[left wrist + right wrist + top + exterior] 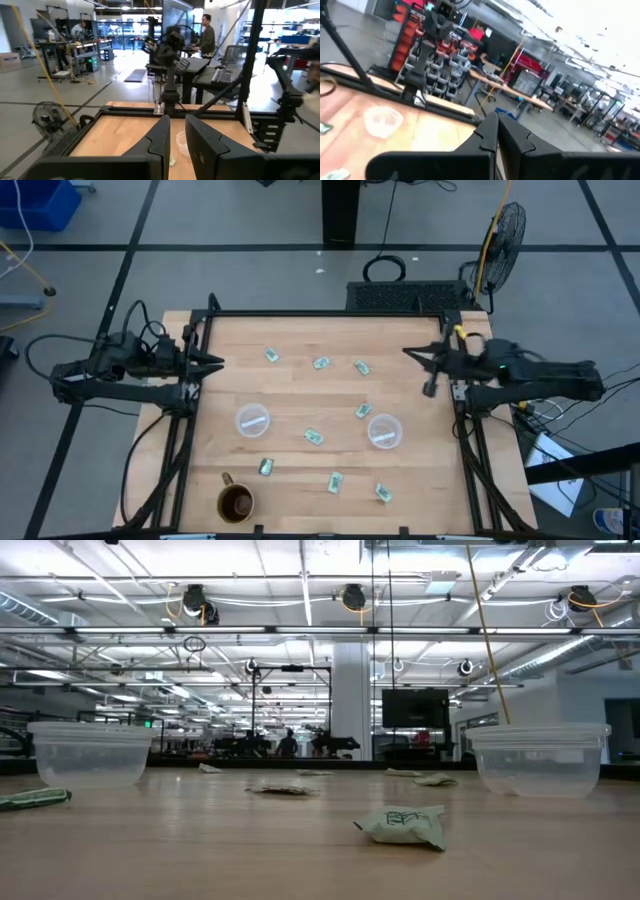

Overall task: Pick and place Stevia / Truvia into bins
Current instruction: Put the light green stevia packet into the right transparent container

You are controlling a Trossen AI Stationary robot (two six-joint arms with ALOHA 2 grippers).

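Eight small green-and-white packets lie scattered flat on your worktop (pixel 290 350), a pale wood-grain board in a dark frame. Three sit in a row toward the far side (pixel 321 363), two lie between the cups (pixel 313 437), (pixel 363 411), and the others lie nearer, just right of the brown mug (pixel 236 503).

Your two bins are round clear plastic cups with a whitish translucent look: the left cup (pixel 252 421) and the right cup (pixel 385 431), well apart, each standing upright on the wood.

From the low view you get what the overhead one cannot give: the nearest packet (pixel 403 826) is crumpled and puffed rather than flat, with dark print on pale green paper, and the cups show stepped, ribbed rims.

Your left gripper (pixel 215 362) hangs at the worktop's left edge, jaws drawn almost together with a thin gap, holding nothing. Your right gripper (pixel 412 352) hangs at the right edge over the far part of the board, jaws closed to a slit, also empty. In the left wrist view you can see a person standing in the room beyond, by a desk with a keyboard.
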